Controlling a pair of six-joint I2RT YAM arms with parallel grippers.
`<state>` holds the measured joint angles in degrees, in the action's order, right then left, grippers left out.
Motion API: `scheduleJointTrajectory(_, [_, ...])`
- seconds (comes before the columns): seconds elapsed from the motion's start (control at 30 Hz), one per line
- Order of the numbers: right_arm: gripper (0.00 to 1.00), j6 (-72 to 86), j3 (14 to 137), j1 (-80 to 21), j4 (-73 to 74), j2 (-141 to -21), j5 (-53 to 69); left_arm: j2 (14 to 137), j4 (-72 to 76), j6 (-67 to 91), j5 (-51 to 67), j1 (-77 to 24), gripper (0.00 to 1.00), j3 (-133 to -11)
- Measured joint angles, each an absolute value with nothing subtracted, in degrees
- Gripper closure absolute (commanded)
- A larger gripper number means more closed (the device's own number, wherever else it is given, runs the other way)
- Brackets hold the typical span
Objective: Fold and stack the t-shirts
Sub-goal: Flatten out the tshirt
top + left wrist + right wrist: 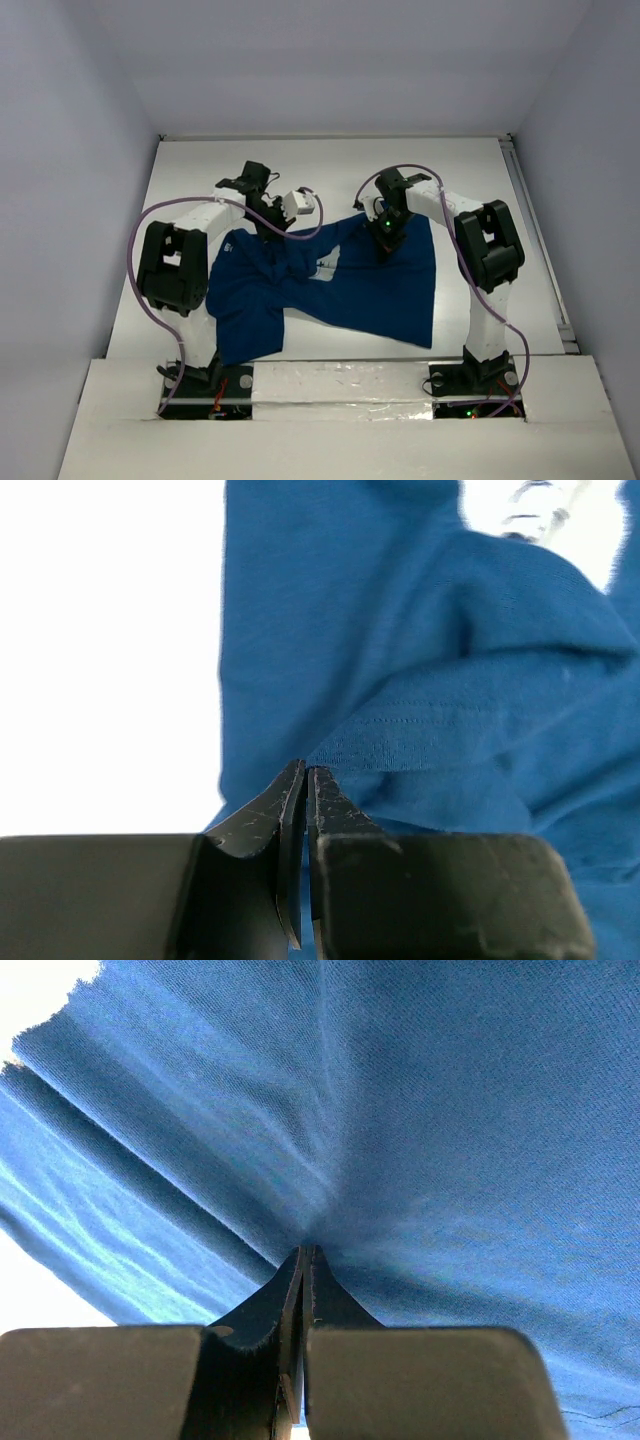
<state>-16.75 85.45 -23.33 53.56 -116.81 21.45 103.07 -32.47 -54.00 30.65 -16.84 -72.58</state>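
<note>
White surface (330, 165) under everything, bare on the far side of both pairs of fingers. Next in size, navy-blue t-shirt (340, 290): one garment only, draped from the fingers back toward the arm bases, long axis crosswise from one pair of fingers to the other. Flat and fairly smooth on the near side of the right fingers. Rumpled and twisted beneath the left fingers, with a lobe trailing toward the left base. No stack in view and no finished fold, so judged early in the task.

Left arm (175, 265) and right arm (490, 245) both elbow-up, forearms reaching away from the bases and inward, wrists tipped down onto the far edge of the cloth. Roughly level with each other, apart by about half of the garment's width.

Right fingers (303, 1252) pressed together on a pinch of t-shirt, with creases fanning out from the tips and fabric stretched ahead and to both sides. Left fingers (305, 772) closed to a hairline, tips against a stitched hem, cloth ahead and to their right, bare surface to their left. Cannot tell whether gripping fabric or nothing.

Likely hinge of the next move: cloth on the near side of both pairs of fingers, hence the need for two sound holds before any shared lift or pull. Left hold worth doubting. Risk of a slip there, with that side left bunched.
</note>
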Motion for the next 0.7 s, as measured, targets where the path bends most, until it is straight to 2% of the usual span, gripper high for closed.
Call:
scheduleJointTrajectory(0.4, [1.00,-16.8,85.4,-23.3,53.5,-116.8,20.6,111.4,-32.4,-50.4,21.8,-11.9,1.00,-90.1])
scheduleJointTrajectory(0.7, [1.00,-16.7,85.4,-23.3,53.5,-116.8,20.5,126.4,-30.7,-46.6,16.3,-11.0,1.00,-108.8])
